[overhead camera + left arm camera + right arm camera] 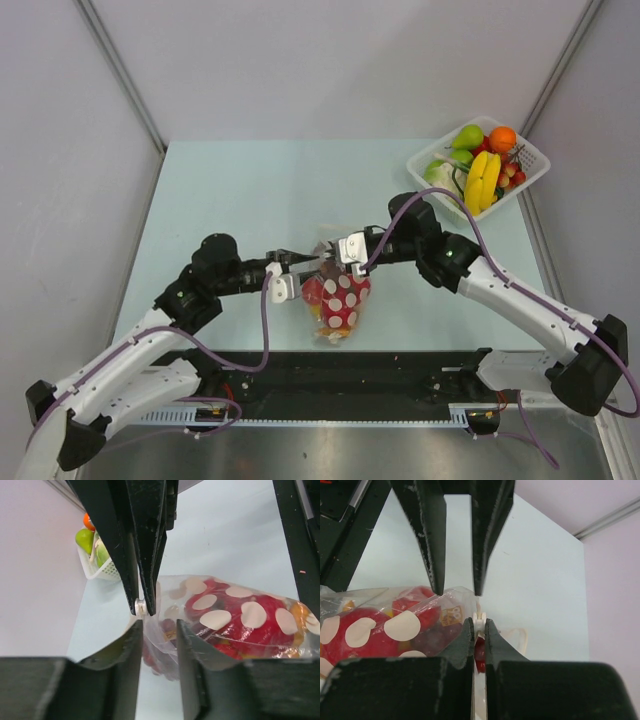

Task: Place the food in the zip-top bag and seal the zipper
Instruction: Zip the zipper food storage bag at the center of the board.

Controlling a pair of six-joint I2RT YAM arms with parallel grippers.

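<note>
The zip-top bag (342,298), clear with cream dots, lies with its mouth between my two grippers near the table's front middle. Inside it show the red bell pepper (240,625), the dark purple grapes (169,630) and an orange piece (300,612). My right gripper (479,623) is shut on the whitish zipper strip (479,616) at the bag's mouth; it also shows in the top view (336,252). My left gripper (159,632) is open, its fingers either side of the bag's clear top edge just below the right gripper's tips; in the top view (303,267) it sits left of the bag.
A white lattice basket (529,172) with a banana, an orange, a green pear and other toy food stands at the back right corner; it shows in the left wrist view (100,569) too. A black rail runs along the near edge (400,372).
</note>
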